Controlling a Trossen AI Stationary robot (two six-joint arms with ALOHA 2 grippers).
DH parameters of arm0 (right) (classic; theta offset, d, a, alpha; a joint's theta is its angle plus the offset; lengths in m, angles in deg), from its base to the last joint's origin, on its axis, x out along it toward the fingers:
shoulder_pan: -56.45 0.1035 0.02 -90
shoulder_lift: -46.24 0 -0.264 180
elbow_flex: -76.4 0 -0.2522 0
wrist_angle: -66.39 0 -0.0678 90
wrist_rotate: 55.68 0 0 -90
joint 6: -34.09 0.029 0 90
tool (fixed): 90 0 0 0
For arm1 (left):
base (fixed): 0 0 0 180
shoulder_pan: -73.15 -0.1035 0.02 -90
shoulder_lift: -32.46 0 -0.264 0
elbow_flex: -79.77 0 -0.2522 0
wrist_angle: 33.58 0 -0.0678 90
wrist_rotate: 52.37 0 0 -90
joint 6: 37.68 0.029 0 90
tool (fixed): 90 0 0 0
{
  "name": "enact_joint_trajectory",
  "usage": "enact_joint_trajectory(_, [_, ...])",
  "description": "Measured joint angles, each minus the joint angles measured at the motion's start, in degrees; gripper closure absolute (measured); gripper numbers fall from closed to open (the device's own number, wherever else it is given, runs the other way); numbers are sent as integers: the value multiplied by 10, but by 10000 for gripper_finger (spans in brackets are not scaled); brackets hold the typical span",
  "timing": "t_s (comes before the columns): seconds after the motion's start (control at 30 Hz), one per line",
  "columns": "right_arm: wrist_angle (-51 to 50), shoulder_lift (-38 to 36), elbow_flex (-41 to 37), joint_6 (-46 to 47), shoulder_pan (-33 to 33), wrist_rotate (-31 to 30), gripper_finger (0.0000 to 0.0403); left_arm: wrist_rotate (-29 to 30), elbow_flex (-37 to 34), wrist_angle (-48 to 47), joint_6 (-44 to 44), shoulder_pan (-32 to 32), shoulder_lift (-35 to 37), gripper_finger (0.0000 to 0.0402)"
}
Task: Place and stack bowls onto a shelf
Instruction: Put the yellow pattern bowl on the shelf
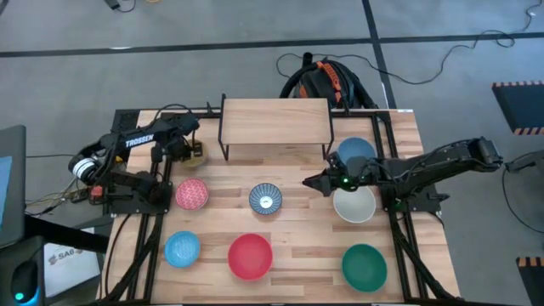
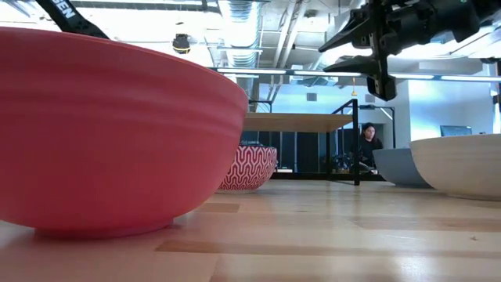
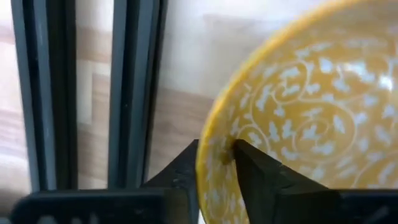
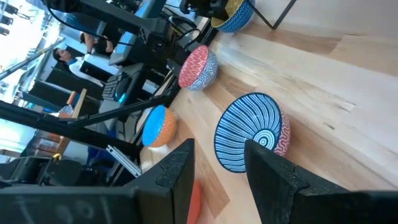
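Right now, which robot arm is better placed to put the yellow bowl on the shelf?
Left. Its gripper straddles the yellow bowl's rim beside the shelf; the right gripper hangs open and empty.

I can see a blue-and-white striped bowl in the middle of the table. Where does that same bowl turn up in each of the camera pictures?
High view: the blue-and-white bowl sits mid-table, in front of the shelf.
Low view: just right of and behind the red bowl, showing its red-and-white patterned outside.
Left wrist view: not in it; only the yellow bowl shows.
Right wrist view: centre, beyond the fingers.
Shared landmark: the pink bowl, to its left from above, also shows in the right wrist view.
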Motion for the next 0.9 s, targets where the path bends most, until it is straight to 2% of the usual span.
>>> enact_joint_trajectory(0.17, [1, 0, 0, 4, -6, 8, 237, -2, 3, 8, 9, 1, 4, 389])
enact_joint_trajectory(0.37, [1, 0, 0, 4, -6, 9, 237, 12, 0, 2, 7, 1, 41, 391])
enact_joint_trajectory(0.5, [-17, 0, 10, 1, -6, 10, 237, 25, -1, -16, -1, 7, 100, 397])
enact_joint_trajectory(0.63, [-87, 2, 55, -45, -6, 10, 237, 24, -1, -31, -22, 27, 175, 399])
enact_joint_trajectory(0.77, [-167, 19, 116, -107, -16, 8, 237, 19, 2, -46, -37, 62, 248, 399])
enact_joint_trajectory(0.9, [-197, 47, 171, -154, -32, 6, 237, 24, 26, -57, -30, 114, 303, 399])
